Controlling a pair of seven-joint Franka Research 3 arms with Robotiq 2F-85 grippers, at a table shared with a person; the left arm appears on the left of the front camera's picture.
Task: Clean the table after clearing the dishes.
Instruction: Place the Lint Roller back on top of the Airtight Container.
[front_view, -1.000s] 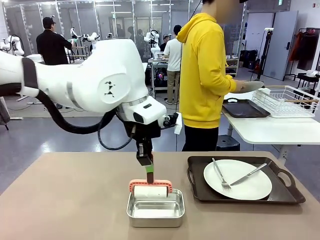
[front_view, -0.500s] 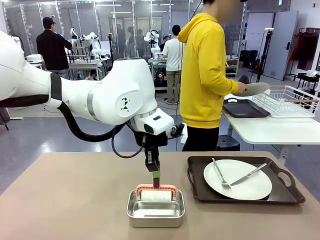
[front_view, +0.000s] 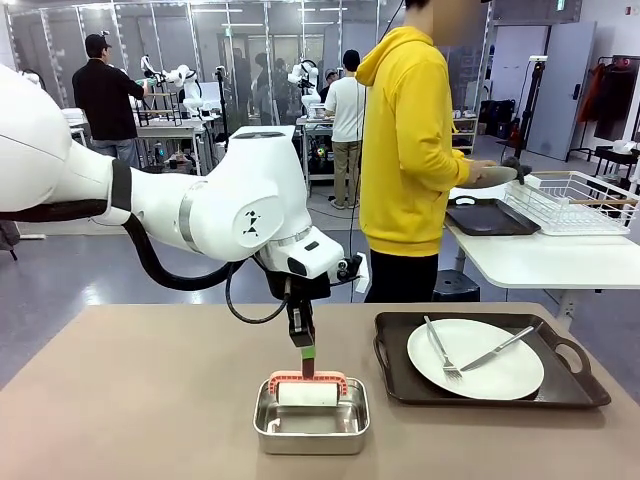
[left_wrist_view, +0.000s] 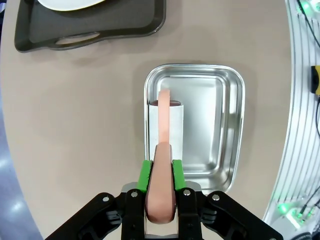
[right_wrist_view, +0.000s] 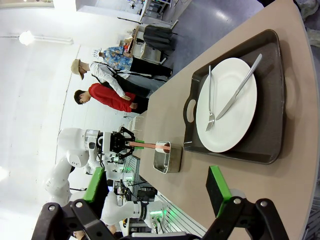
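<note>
Roller gripped, one tray left to clear.
Front view: the roller (front_view: 307, 393) is clamped by its pink handle (front_view: 307, 378) in the left gripper (front_view: 306, 352) and held in the steel pan (front_view: 312, 428) on the table (front_view: 140, 400); one plate (front_view: 495, 378) with fork (front_view: 438, 350) and knife (front_view: 497, 348) is left on its tray (front_view: 398, 385), so clearing is judged unfinished, though wiping is already done. Left wrist view: green pads (left_wrist_view: 145, 172) are pressed on the handle; the tray is cut off at the top edge. Right wrist view: the right gripper (right_wrist_view: 156, 175) is held with jaws wide apart, empty; whether the roller touches the pan floor cannot be made out.
</note>
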